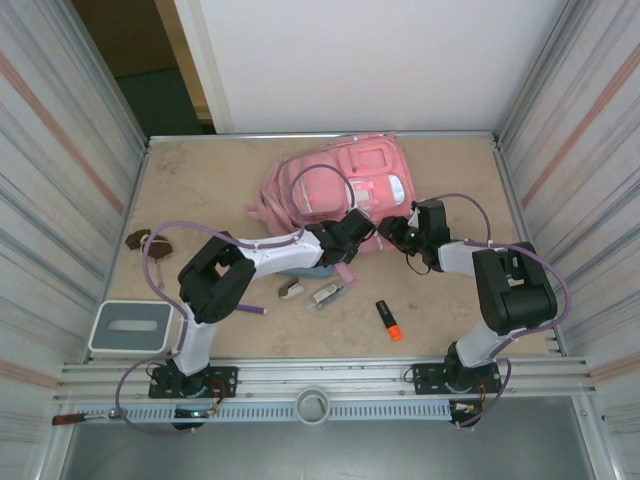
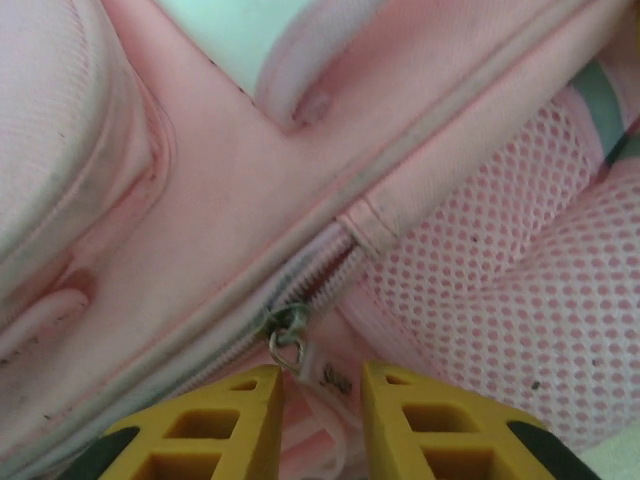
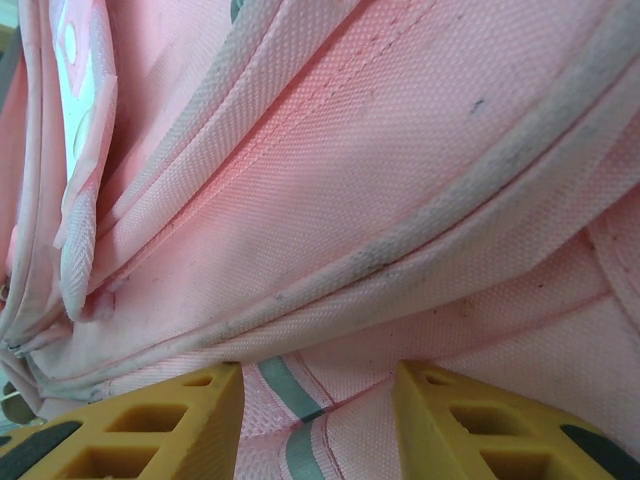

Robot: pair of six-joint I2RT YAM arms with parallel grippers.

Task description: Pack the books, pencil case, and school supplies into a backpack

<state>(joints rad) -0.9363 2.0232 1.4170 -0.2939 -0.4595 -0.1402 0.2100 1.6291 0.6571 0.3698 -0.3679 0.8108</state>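
**Top external check: backpack zip not yet taken, both end effectors open**

1. Location. I find the backpack [image 1: 330, 185] lying flat at the middle-far part of the desk [image 1: 200, 180], front pockets up. Both arms reach to its near edge, with the left end effector [image 1: 350, 228] and the right end effector [image 1: 395, 232] close beside each other.

2. End effector state. On the left wrist view the yellow fingers stand parted. The metal zip pull [image 2: 286, 338] and its small tag sit just ahead of the gap, and nothing is clamped. On the right wrist view the fingers are spread wide over pink fabric crossed by a grey-green webbing stripe [image 3: 290, 400]. They grip nothing, and I cannot tell whether they touch the cloth.

3. Outstanding items. The pencil case [image 1: 305, 268] lies partly under the left arm. The stapler-like piece [image 1: 291, 290], clip-like piece [image 1: 327, 294], purple pen [image 1: 252, 309] and highlighter [image 1: 388, 320] lie on the desk, unpacked.

4. Handling judgement. I rate the backpack soft and limp. It will likely sag and slide when pulled rather than hold its shape. The zip pull is small and free-swinging, so I would take it across its flat tab. I would pinch the webbing or a piped seam beside the zip for counter-tension. I would avoid the mesh pocket [image 2: 500, 290], which looks stretchy.
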